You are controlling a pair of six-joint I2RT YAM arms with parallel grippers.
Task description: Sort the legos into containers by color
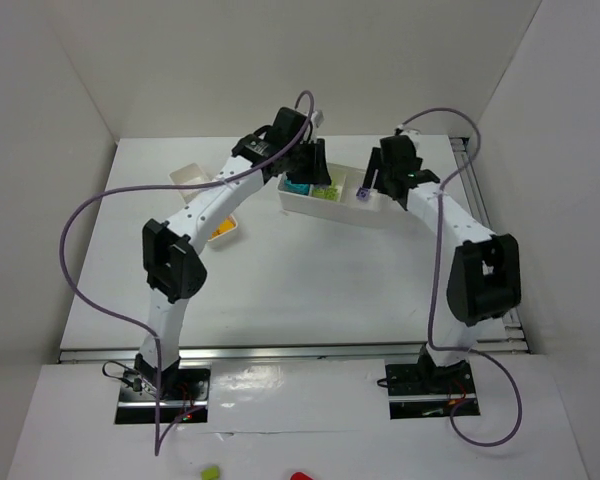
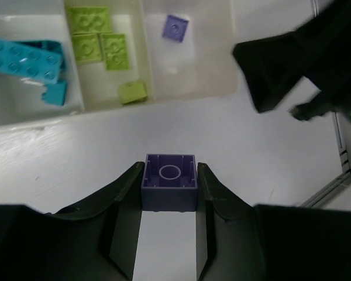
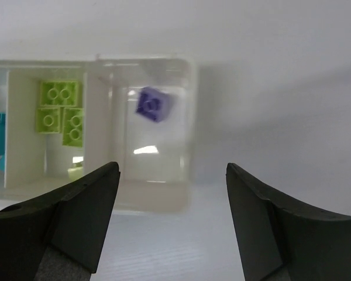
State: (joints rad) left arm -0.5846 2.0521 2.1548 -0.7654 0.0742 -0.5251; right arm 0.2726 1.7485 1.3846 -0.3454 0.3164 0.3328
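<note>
A lavender lego sits upside down between my left gripper's fingers, which are shut on it just in front of the wide white container. That container holds teal legos in one compartment, lime green legos in the middle one, and one lavender lego in the end one. My right gripper hangs open and empty above the container's end, and the tilted lavender lego lies in the compartment below it. In the top view, the left gripper and right gripper flank the container.
A second white container lies partly under the left arm, with orange legos at its near end. White walls enclose the table on three sides. A lime piece and a red piece lie on the near ledge.
</note>
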